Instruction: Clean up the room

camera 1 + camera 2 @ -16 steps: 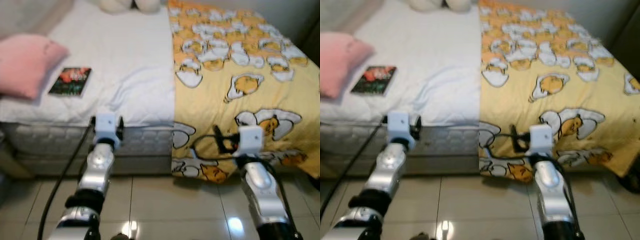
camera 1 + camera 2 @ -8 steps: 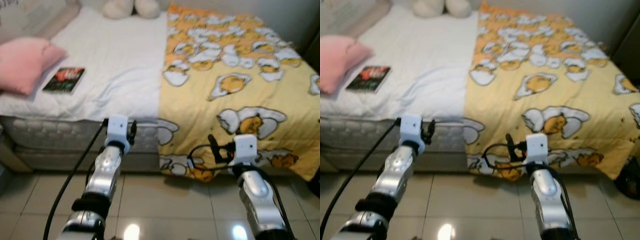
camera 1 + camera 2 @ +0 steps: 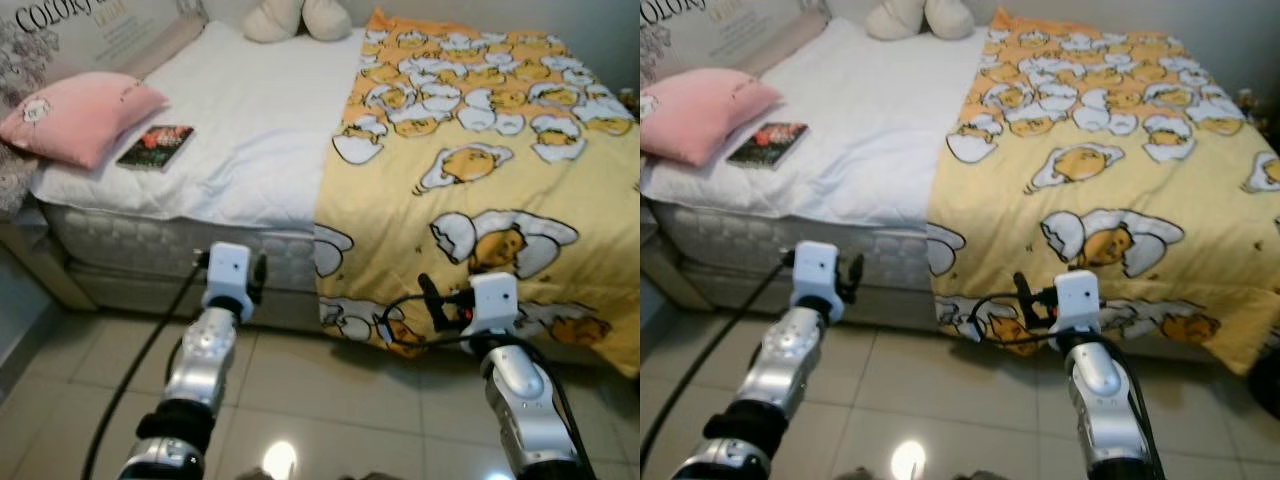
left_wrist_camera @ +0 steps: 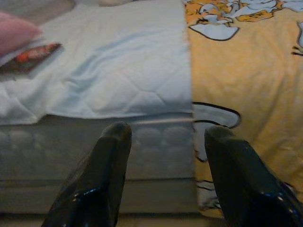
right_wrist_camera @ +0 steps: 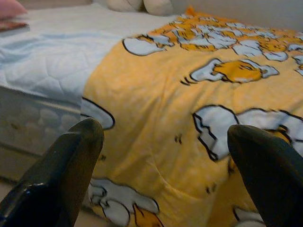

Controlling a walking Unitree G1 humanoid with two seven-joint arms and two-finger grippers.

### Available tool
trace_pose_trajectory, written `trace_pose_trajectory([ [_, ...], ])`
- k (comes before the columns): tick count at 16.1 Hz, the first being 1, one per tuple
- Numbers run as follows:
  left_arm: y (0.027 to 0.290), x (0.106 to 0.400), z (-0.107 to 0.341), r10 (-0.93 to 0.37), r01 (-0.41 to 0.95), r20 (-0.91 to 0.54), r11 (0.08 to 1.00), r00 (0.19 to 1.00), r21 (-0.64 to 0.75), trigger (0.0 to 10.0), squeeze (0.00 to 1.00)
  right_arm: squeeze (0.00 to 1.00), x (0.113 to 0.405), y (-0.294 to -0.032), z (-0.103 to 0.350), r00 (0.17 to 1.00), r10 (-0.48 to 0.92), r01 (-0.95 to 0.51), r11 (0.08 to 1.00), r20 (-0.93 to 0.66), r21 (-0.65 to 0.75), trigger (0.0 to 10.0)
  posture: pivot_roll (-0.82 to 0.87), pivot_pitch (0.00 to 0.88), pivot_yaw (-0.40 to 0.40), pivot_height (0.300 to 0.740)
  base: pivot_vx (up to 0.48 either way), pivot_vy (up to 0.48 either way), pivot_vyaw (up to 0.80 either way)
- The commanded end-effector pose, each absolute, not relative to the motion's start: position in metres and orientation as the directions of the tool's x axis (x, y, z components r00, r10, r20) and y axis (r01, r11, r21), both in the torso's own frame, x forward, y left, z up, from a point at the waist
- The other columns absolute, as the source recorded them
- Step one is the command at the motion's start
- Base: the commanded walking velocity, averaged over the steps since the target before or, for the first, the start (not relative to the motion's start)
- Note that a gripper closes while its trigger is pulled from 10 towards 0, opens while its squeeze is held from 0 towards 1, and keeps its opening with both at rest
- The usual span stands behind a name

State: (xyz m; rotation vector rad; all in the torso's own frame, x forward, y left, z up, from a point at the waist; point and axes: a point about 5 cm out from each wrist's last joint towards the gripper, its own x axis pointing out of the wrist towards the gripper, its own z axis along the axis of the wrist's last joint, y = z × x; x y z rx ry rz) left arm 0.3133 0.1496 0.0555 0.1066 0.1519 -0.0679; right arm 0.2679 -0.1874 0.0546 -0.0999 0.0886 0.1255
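- A yellow blanket [image 3: 480, 150] covers the right half of the bed [image 3: 260, 140] and hangs over its near edge.
- A book [image 3: 156, 146] lies on the white sheet just beside a pink pillow [image 3: 85, 103].
- Left gripper [image 4: 163, 135], fingers apart and empty, faces the mattress side.
- Right gripper [image 5: 165, 132], spread wide and empty, faces the blanket's hanging edge.
- Tiled floor [image 3: 330, 400] below.
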Motion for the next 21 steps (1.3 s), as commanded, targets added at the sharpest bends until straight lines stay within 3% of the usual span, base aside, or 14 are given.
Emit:
trace_pose_trajectory([
  [1, 0.156, 0.316, 0.056, 0.001, 0.013, -0.17, 0.997, 0.985, 0.081, 10.0, 0.0, 0.0, 0.269, -0.187, 0.055, 0.989, 0.125, -0.132, 0.987, -0.084, -0.088, 10.0, 0.02, 0.0, -0.007, 0.74, 0.0, 0.0, 0.0],
  [3, 0.168, 0.316, 0.049, 0.106, -0.094, -0.225, 0.994, 0.969, 0.061, 10.0, 0.0, 0.0, 0.271, -0.181, 0.055, 0.988, 0.136, -0.142, 0.987, -0.079, -0.081, 10.0, 0.01, 0.0, 0.004, 0.74, 0.0, 0.0, 0.0],
  [4, 0.165, 0.316, 0.047, 0.1, -0.085, -0.233, 0.994, 0.967, 0.072, 10.0, 0.0, 0.0, 0.274, -0.177, 0.057, 0.988, 0.14, -0.145, 0.987, -0.065, -0.074, 10.0, 0.01, 0.0, 0.007, 0.74, 0.0, -0.469, 0.0],
  [5, 0.148, 0.317, 0.054, -0.02, 0.036, -0.18, 0.995, 0.983, 0.088, 10.0, 0.0, 0.0, 0.274, -0.177, 0.056, 0.988, 0.142, -0.147, 0.986, -0.064, -0.075, 10.0, 0.01, 0.0, 0.008, 0.74, 0.0, 0.0, 0.0],
  [6, 0.142, 0.317, 0.057, -0.062, 0.077, -0.164, 0.993, 0.985, 0.09, 10.0, 0.0, 0.0, 0.273, -0.177, 0.056, 0.988, 0.142, -0.147, 0.986, -0.066, -0.077, 10.0, 0.01, 0.0, 0.008, 0.74, 0.0, 0.0, 0.0],
  [8, 0.155, 0.296, 0.076, -0.22, 0.22, -0.009, 0.973, 0.976, 0.064, 10.0, 0.0, 0.0, 0.251, -0.182, 0.053, 0.986, 0.157, -0.161, 0.984, -0.053, -0.071, 10.0, 0.02, 0.0, 0.018, 0.74, 0.0, 0.0, 0.0],
  [9, 0.161, 0.287, 0.082, -0.24, 0.238, 0.035, 0.97, 0.97, 0.037, 10.0, 0.0, 0.0, 0.242, -0.182, 0.053, 0.984, 0.171, -0.175, 0.982, -0.046, -0.077, 10.0, 0.02, 0.0, 0.02, 0.74, 0.0, 0.0, 0.0],
  [10, 0.164, 0.275, 0.083, -0.215, 0.215, 0.036, 0.976, 0.976, 0.022, 10.0, 0.0, 0.0, 0.229, -0.18, 0.051, 0.981, 0.186, -0.19, 0.978, -0.045, -0.083, 10.0, 0.03, 0.0, 0.02, 0.74, 0.0, 0.0, 0.0],
  [12, 0.149, 0.289, 0.076, -0.16, 0.161, -0.022, 0.98, 0.987, 0.115, 10.0, 0.0, 0.0, 0.233, -0.183, 0.045, 0.985, 0.152, -0.157, 0.986, -0.08, -0.06, 10.0, 0.04, 0.0, 0.013, 0.74, 0.0, 0.0, 0.0],
  [15, 0.142, 0.3, 0.077, -0.119, 0.121, -0.059, 0.992, 0.991, 0.03, 10.0, 0.0, 0.0, 0.244, -0.177, 0.05, 0.985, 0.16, -0.164, 0.985, -0.066, -0.061, 10.0, 0.03, 0.0, 0.01, 0.74, 0.0, -0.475, 0.0],
  [19, 0.156, 0.291, 0.062, -0.044, 0.049, -0.121, 0.998, 0.992, 0.037, 10.0, 0.0, 0.0, 0.248, -0.189, 0.055, 0.991, 0.108, -0.115, 0.989, -0.083, -0.096, 10.0, 0.01, 0.0, 0.003, 0.74, 0.0, -0.467, 0.3],
  [21, 0.151, 0.29, 0.06, -0.072, 0.077, -0.125, 0.996, 0.99, 0.033, 10.0, 0.0, 0.0, 0.245, -0.192, 0.056, 0.991, 0.115, -0.121, 0.989, -0.073, -0.089, 10.0, 0.0, 0.0, -0.001, 0.74, 0.0, -0.461, 0.68],
])
